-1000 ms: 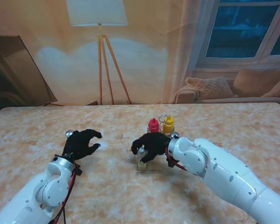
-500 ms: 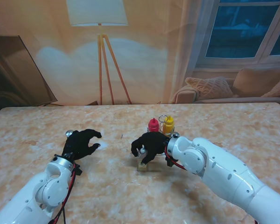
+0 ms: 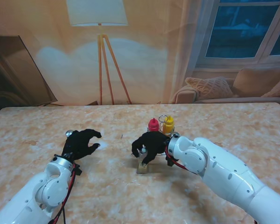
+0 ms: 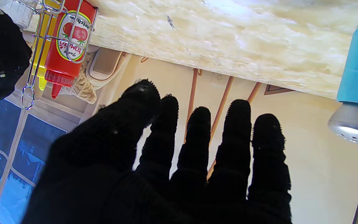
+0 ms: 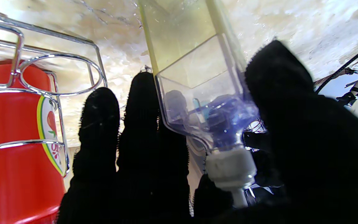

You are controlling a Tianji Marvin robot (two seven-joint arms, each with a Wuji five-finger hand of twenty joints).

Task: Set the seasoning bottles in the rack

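clear seasoning bottle (image 5: pixel 194 77) with yellowish liquid and a white cap sits in the right hand (image 3: pixel 150 144), near the middle of the worktop (image 3: pixel 130 196). in the stand's view its base (image 3: pixel 142 168) shows under the black glove, at or just over the marble surface; whether it touches i cannot tell. the right wrist view shows the fingers (image 5: pixel 141 130) wrapped along one side of the square body and the thumb on the other side, so the bottle is clamped between them, with the cap toward the palm.

just beside that hand, on its farther side from me, stands the wire rack (image 3: pixel 163 122). the red ketchup bottle (image 3: pixel 153 125) and the yellow bottle (image 3: pixel 169 124) stand upright in it, side by side, red on the left. in the right wrist view the ketchup bottle fills one wire ring and another ring next to it holds nothing.

the left hand (image 3: pixel 81 142) is well apart, over the left part of the worktop. its fingers (image 4: pixel 197 140) are spread and holding nothing, as the left wrist view shows. a blue shaker (image 4: pixel 357 84) with a perforated silver top stands close to that hand; in the stand's view only its silver top peeks out beside the glove.

behind the worktop are a floor lamp (image 3: pixel 100 51) on a wooden tripod and a sofa (image 3: pixel 233 88) under the window.
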